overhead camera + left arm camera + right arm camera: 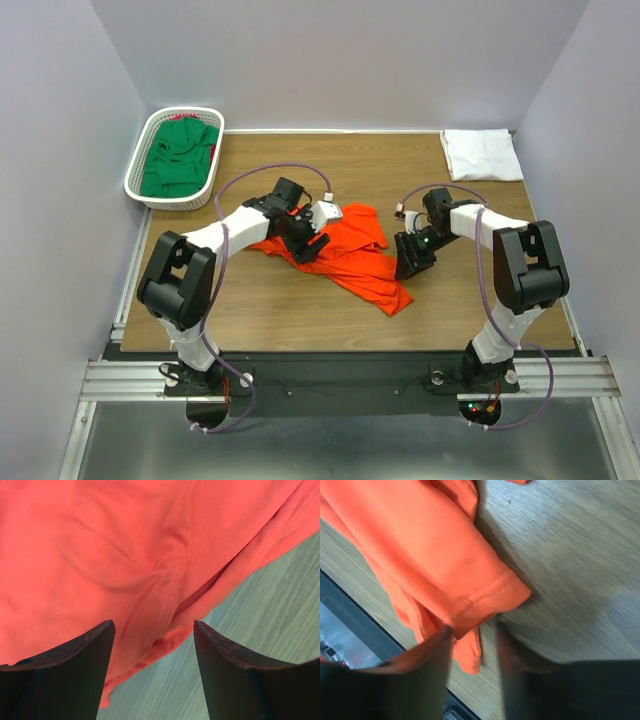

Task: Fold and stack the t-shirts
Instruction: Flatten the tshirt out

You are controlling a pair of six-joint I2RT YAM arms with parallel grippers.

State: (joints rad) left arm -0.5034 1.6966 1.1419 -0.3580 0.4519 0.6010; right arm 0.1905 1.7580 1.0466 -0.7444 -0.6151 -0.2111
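Note:
The orange-red t-shirt (352,256) lies crumpled on the middle of the table. My left gripper (312,246) is over its left part. In the left wrist view that gripper (152,623) is open, with the shirt's edge (125,570) lying between the fingers. My right gripper (408,264) is low at the shirt's right side. In the right wrist view, blurred, its jaws (472,627) stand apart around the shirt's stitched hem (485,597), the left finger (427,665) against the cloth. A green t-shirt (180,160) fills the basket. A folded white t-shirt (482,153) lies at the back right.
The white mesh basket (134,178) stands at the table's back left corner. The wooden table (290,320) ends just in front of the orange shirt, and its front edge (355,612) shows close by in the right wrist view. Grey walls close in both sides.

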